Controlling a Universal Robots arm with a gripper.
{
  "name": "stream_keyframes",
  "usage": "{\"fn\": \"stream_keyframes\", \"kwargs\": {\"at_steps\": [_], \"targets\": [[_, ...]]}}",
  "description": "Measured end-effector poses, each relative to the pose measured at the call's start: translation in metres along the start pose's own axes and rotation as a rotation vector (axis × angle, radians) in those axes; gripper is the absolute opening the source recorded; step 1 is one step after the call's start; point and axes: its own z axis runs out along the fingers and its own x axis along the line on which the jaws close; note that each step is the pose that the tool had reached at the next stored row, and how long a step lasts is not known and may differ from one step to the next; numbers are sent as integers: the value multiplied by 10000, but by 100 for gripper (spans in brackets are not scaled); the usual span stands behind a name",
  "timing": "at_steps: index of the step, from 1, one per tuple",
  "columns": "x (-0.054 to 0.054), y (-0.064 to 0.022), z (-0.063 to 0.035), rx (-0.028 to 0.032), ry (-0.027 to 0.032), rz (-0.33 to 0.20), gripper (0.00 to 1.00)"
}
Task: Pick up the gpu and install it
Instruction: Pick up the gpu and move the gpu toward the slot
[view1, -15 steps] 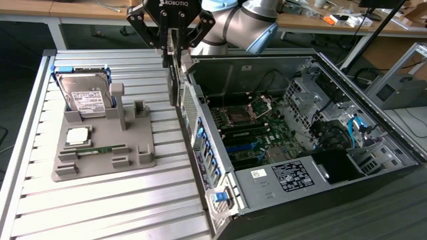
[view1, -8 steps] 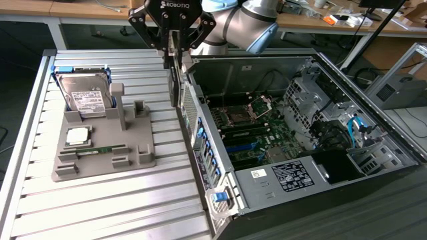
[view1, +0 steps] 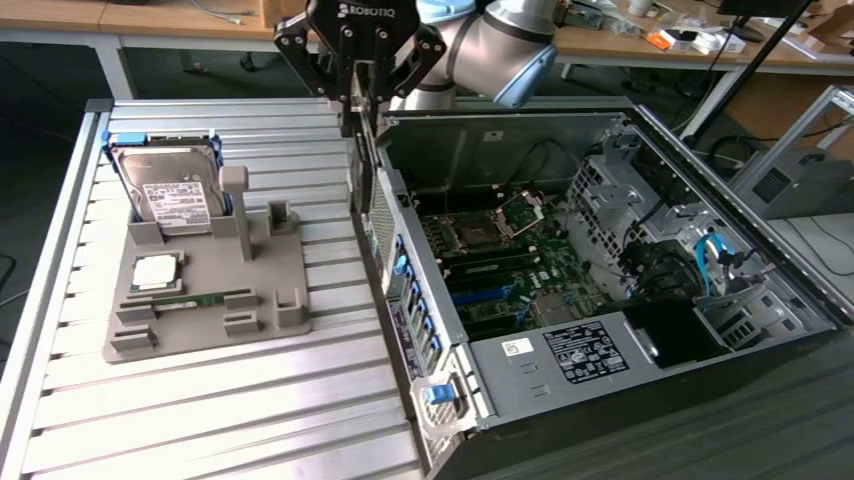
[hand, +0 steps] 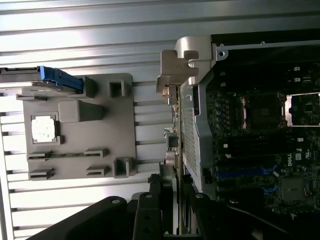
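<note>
The gpu (view1: 358, 165) hangs edge-on as a thin dark strip from my gripper (view1: 358, 100), which is shut on its top end. It sits just outside the open computer case (view1: 747, 290), against the case wall on the exterior view's left. In the wrist view the gpu (hand: 173, 142) runs away from my gripper (hand: 172, 195), with its silver bracket (hand: 181, 62) at the far end, beside the perforated case wall. The black fingers (hand: 150, 202) clamp it from both sides. The motherboard (view1: 501, 255) lies exposed inside the case.
A grey holder block (view1: 267, 320) lies on the slatted metal table (view1: 200, 420). It carries a silver hard drive (view1: 174, 195), a processor chip (view1: 156, 270) and a green memory stick (view1: 200, 298). Cables and a drive cage (view1: 667, 240) fill the case's far side.
</note>
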Motion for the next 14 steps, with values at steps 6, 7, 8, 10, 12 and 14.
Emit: {"fn": "stream_keyframes", "kwargs": {"at_steps": [6, 7, 8, 10, 12, 14], "targets": [[-92, -9, 4, 1, 6, -1, 27], [-105, -10, 5, 0, 8, -2, 27], [-118, -11, 6, 1, 9, -1, 27], [-145, -10, 8, 1, 11, -1, 27], [-167, -10, 10, 2, 14, -1, 27], [-181, -10, 12, 0, 14, -1, 27]]}}
